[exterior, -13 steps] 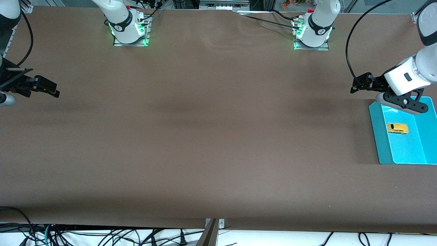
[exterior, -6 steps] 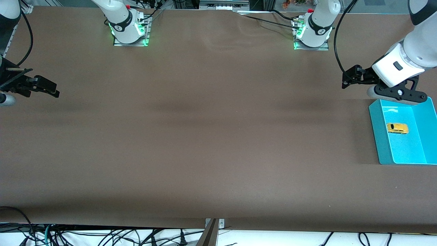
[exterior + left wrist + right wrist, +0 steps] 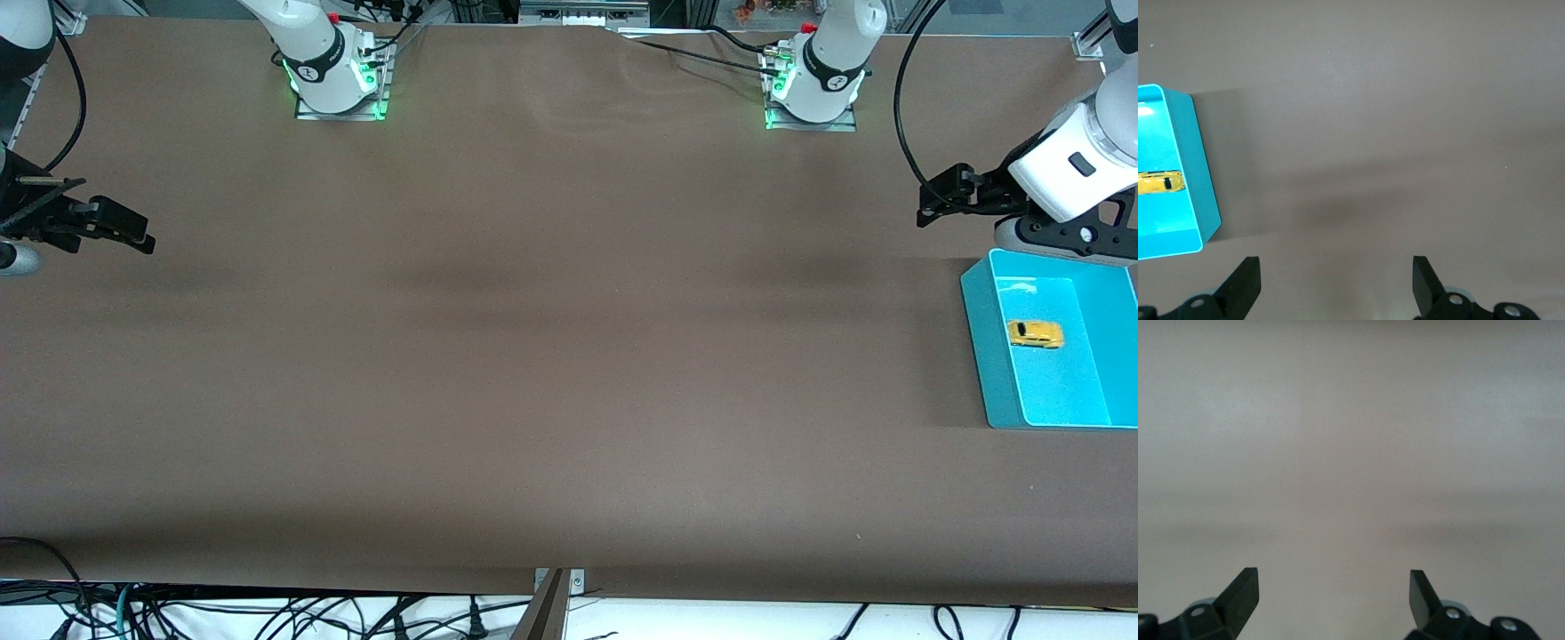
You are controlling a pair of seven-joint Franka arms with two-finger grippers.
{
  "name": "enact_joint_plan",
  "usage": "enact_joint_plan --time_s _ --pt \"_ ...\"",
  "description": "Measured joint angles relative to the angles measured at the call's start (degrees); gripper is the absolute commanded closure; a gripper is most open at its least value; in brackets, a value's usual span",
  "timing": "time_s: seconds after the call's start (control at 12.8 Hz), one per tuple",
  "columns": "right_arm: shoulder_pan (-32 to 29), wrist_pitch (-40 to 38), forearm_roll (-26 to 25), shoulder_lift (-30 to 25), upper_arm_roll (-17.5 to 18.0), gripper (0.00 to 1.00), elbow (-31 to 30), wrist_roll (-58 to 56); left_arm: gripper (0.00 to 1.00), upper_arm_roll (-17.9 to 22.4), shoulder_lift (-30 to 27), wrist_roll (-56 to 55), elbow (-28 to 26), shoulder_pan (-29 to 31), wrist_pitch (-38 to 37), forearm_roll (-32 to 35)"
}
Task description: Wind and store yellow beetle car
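The yellow beetle car lies inside the turquoise bin at the left arm's end of the table, and the left wrist view shows the same car and bin. My left gripper hangs open and empty over bare table just off the bin's corner that lies farthest from the front camera; its fingers stand wide apart. My right gripper waits open over bare table at the right arm's end, its fingers spread with nothing between them.
Brown table surface stretches between the two arms. The arm bases stand along the table edge farthest from the front camera. Cables hang below the nearest table edge.
The left arm has drawn back off the bin's edge, first swinging toward the table's middle, then back toward its own end. The car and the right arm have not moved.
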Motion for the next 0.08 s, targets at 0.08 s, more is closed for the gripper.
enact_joint_plan --time_s 0.08 --pt "0.0 0.0 0.0 0.0 0.0 0.00 0.0 0.0 0.00 0.4 0.1 0.0 0.0 0.0 0.0 0.0"
